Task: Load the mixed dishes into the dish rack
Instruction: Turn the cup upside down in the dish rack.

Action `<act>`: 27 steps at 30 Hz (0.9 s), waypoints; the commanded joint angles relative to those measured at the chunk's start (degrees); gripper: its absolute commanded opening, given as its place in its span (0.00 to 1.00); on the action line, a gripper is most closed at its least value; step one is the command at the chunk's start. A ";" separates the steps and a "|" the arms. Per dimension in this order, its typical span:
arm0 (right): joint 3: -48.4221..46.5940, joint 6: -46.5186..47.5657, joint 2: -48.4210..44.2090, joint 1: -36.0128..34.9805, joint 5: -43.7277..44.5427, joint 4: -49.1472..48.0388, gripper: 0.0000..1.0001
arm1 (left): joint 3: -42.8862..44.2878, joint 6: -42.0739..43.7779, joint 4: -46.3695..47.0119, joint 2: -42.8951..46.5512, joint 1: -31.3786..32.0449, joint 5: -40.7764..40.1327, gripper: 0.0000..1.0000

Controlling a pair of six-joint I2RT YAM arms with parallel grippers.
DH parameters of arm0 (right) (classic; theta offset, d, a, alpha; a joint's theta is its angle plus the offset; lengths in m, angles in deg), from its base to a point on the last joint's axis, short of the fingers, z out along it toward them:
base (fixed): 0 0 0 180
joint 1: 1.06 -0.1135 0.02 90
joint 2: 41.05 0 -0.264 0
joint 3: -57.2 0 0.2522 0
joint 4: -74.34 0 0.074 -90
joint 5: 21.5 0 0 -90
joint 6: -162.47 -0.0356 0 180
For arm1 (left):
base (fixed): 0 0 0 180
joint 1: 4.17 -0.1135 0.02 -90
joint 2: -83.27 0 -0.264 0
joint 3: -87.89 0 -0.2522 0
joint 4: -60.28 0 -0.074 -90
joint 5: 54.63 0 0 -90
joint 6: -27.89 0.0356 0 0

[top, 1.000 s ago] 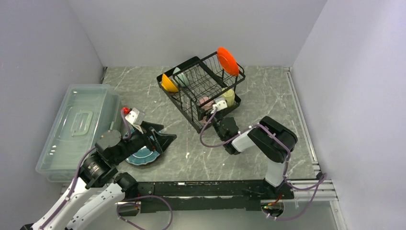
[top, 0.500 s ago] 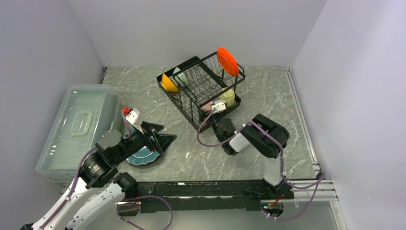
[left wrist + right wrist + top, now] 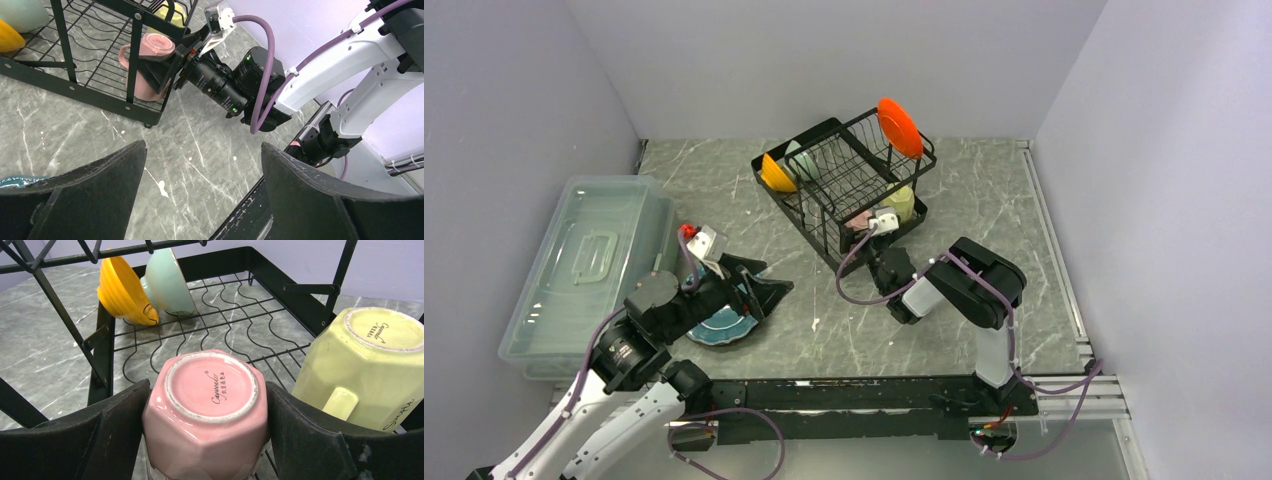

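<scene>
Rack (image 3: 844,185) sits skewed at mid-far worktop (image 3: 984,200). Right wrist view: right jaws stand wide, fingers (image 3: 115,440) pressed on both sides of the pink mug (image 3: 210,415), which is base-up on the lower tray at the rack's near corner. Yellow mug (image 3: 370,365) is just beside it, also inverted. Orange bowl (image 3: 122,292) and green bowl (image 3: 167,282) stand on edge together at the tray's far end. Top view alone shows the orange-red plate (image 3: 899,127) upright at the far corner of the raised tier; the mugs are nearly hidden there under wire and wrist. Left wrist view gives the side-on check: pink mug inside the rack frame, right arm reaching in low. Left jaws are spread wide with nothing between, above the teal plates (image 3: 722,325) by the near-left edge, beside the bin (image 3: 584,270); the wrist view catches only a teal sliver.
</scene>
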 commanded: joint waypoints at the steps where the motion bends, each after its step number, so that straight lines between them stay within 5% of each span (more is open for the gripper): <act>1: -0.88 -2.03 -2.08 0.21 -0.40 -6.50 0.38 | -0.44 0.80 2.38 -0.06 0.00 1.13 0.90; 6: -0.68 -1.47 -5.72 0.13 -1.57 -2.53 0.64 | -0.93 0.41 2.85 -0.01 0.00 1.24 0.90; 16: -0.14 0.05 -10.83 -0.60 -2.57 5.86 0.99 | -0.96 0.33 3.01 -0.19 0.00 1.74 0.90; 27: 1.39 -0.37 -14.26 -0.84 -1.64 9.30 1.00 | -0.92 0.32 2.58 0.28 0.00 1.72 0.90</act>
